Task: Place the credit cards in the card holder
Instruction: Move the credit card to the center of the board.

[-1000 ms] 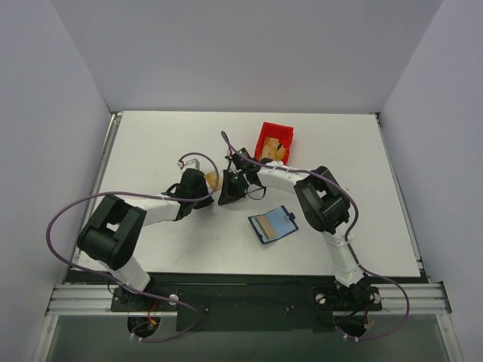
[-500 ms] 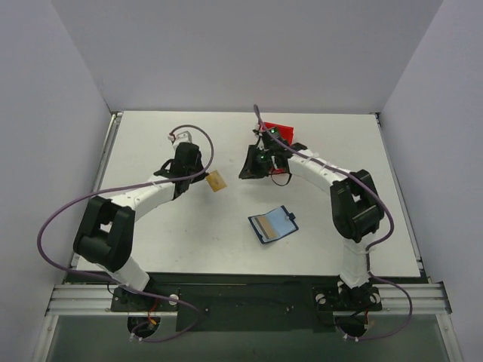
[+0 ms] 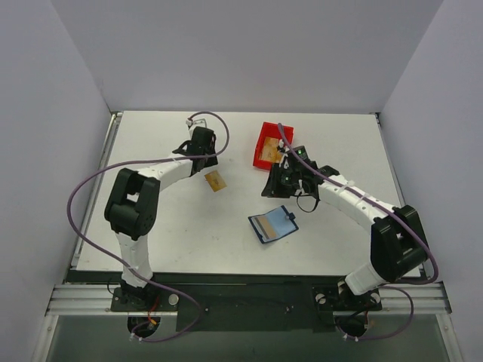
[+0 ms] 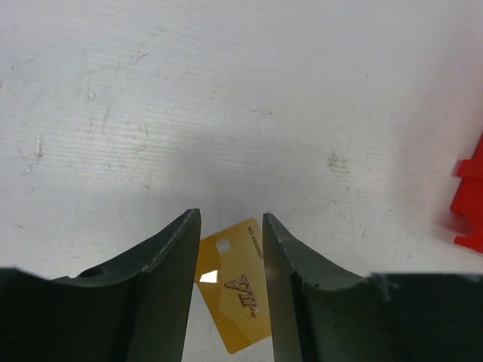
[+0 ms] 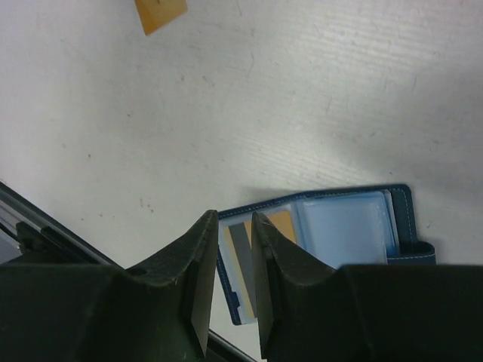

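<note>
One gold credit card (image 3: 215, 181) marked VIP lies flat on the white table. My left gripper (image 3: 204, 160) hangs just behind it, open, touching nothing. In the left wrist view that card (image 4: 235, 294) shows through the gap of the left gripper (image 4: 231, 220). The navy card holder (image 3: 272, 225) lies open at front centre, with a striped card (image 5: 243, 256) tucked in its left pocket. My right gripper (image 3: 272, 187) hovers just behind the holder, jaws slightly apart and empty. From the right wrist, the right gripper (image 5: 235, 220) frames the card holder (image 5: 343, 226).
A red bin (image 3: 272, 143) stands at the back, right of centre, with something tan inside; its edge (image 4: 472, 204) shows in the left wrist view. The loose gold card (image 5: 161, 13) appears at the top of the right wrist view. Grey walls enclose the table.
My left gripper opened and drew back toward the rear. My right gripper swung from the centre to behind the holder, its jaws parting.
</note>
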`<state>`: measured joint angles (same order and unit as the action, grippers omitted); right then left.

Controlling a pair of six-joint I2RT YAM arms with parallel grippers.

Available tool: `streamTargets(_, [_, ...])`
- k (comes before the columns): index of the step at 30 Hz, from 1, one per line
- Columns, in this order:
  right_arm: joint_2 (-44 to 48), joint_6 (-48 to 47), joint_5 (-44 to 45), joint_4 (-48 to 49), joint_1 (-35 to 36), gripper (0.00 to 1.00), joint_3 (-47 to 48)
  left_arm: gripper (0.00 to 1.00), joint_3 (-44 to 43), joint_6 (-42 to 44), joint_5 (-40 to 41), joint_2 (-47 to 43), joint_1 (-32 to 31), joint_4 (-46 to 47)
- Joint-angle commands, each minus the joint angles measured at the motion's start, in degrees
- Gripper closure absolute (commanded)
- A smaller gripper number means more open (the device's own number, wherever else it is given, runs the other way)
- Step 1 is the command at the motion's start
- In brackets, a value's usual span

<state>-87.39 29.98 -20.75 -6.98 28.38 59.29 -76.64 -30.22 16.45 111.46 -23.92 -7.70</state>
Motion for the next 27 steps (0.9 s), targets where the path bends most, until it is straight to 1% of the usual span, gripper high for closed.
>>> streamTargets(1, [1.44,0.26,0.71,-0.22,0.01,0.79,-2.77,0.49,-5.70,3.41,2.10,2.62,-0.16,-2.58])
streamTargets(2, [1.35,0.08,0.71,-0.22,0.09,0.78,-2.86,0.47,-6.06,3.67,2.10,3.58,-0.16,-2.84])
streamTargets(10, [0.38,-0.53,0.63,-0.14,0.09,0.78,-2.51,0.43,-10.37,5.69,1.13,7.89,-0.25,-4.34])
streamTargets(19, [-0.23,-1.06,0.36,-0.14,0.01,0.78,-2.95,0.44,-13.62,6.57,-0.19,12.47,-1.03,-5.22])
streamTargets(27, [0.64,-1.41,0.63,-0.14,0.01,0.78,-3.74,0.44,-13.54,7.98,2.62,14.05,-3.50,-5.74])
